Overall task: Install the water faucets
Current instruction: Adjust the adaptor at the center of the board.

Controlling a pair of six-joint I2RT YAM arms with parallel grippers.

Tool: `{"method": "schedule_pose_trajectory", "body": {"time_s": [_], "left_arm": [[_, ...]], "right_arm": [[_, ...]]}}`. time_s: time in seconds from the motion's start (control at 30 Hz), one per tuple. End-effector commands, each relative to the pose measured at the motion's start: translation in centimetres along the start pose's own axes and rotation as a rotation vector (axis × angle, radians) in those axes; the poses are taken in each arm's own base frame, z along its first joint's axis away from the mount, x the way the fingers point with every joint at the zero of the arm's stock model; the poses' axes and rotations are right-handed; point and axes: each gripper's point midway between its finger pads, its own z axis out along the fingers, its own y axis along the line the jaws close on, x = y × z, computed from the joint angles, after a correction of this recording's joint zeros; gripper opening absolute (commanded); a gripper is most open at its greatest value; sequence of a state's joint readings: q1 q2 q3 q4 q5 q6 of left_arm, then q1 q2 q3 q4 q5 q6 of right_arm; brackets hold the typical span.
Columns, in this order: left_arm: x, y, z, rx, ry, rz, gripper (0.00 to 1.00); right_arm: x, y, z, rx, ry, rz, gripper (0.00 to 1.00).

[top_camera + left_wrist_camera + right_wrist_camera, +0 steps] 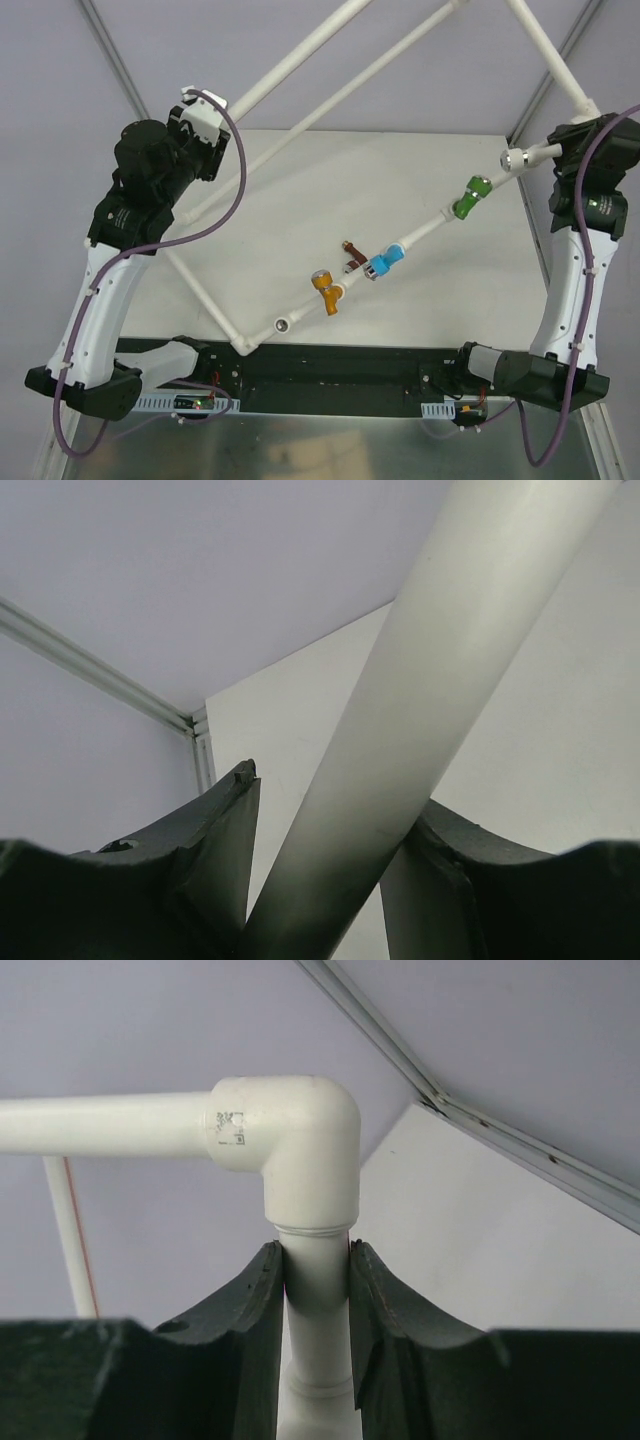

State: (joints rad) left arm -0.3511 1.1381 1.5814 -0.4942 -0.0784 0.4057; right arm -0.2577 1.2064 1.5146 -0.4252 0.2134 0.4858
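Grasped at both sides over the white table (330,180): a white pipe frame (428,229), with four small faucets strung along its lowest diagonal run. Nearest the arm bases, the orange faucet (327,288), sitting on the pipe just past a silver fitting (283,323) at the run's near end. Next up the line, the blue faucet (384,262); the brown faucet lying loose on the table below the frame. Farther along toward the right arm, well apart from the orange and blue ones, the green faucet (468,198), just short of a white faucet with a silver ring (515,158) at the far end. Right gripper (315,1250) clenched on a short stub of pipe running out of a white elbow joint (310,1140), both dark pads pressed flat against the stub, fingertips just beneath the joint's collar. Left gripper (338,795) clamped around a slanting length of the same frame, one pad hard against the pipe, a narrow gap showing only at the tip of the other finger, bare table and the enclosure's corner beyond.
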Motion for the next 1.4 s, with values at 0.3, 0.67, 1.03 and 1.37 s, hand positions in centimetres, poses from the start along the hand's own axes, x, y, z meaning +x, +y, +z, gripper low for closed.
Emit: {"method": "schedule_pose_trajectory", "body": {"time_s": [0.3,0.67,1.03,1.37], "left_arm": [[-7.6,-1.2,-5.2,0.052,-0.431,-0.412,0.00],[0.2,-4.6,-5.9,0.079,-0.381,-0.625,0.00],[5.5,-7.1,-6.4,0.108,-0.362,-0.701,0.00],[9.0,-8.3,-6.3,0.104,-0.320,-0.707,0.00]], "right_arm": [[-14.9,21.7,-24.9,-0.971,-0.129,0.161,0.00],[-16.8,25.2,-30.6,-1.230,-0.040,0.282,0.00],[-16.9,26.0,-34.6,-1.404,0.057,0.341,0.00],[-16.1,23.7,-37.6,-1.420,0.018,0.334,0.20]]}}
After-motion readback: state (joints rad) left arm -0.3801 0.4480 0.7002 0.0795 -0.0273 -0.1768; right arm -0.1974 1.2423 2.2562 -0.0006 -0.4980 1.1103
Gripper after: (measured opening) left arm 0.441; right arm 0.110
